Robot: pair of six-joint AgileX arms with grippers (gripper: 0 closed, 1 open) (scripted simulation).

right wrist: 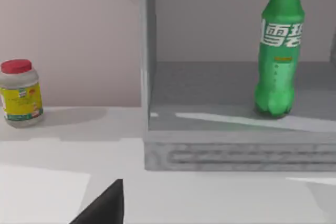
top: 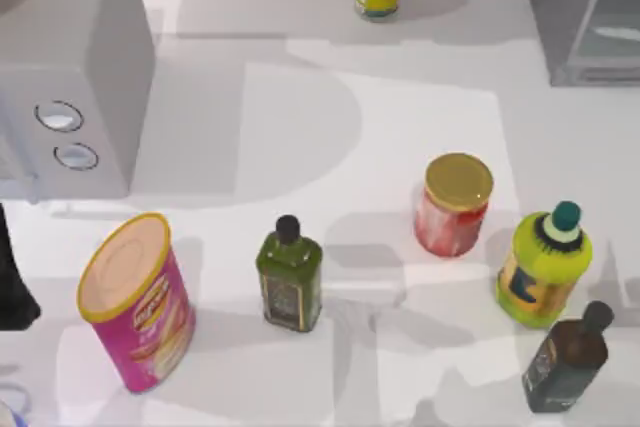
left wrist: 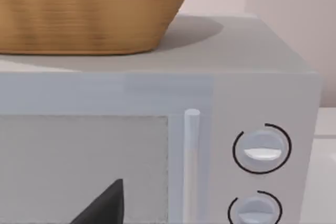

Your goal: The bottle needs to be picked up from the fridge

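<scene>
Inside the open fridge (right wrist: 220, 145), at the desk's far right corner in the top view, a slim green soda bottle (right wrist: 279, 51) stands upright on the grey floor of the compartment, set back from the front lip. The right tool faces it from outside; whether its fingers are apart or together I cannot tell. The left arm sits by the microwave (left wrist: 157, 145) at the left, its tool's state likewise hidden. A good pick would likely go in level, above the raised lip, and close around the bottle's mid-body. The fridge's left wall (right wrist: 144, 51) is well apart from the bottle, leaving room. A small yellow-labelled, red-capped jar (right wrist: 20, 93) stands outside, clear of the path.
</scene>
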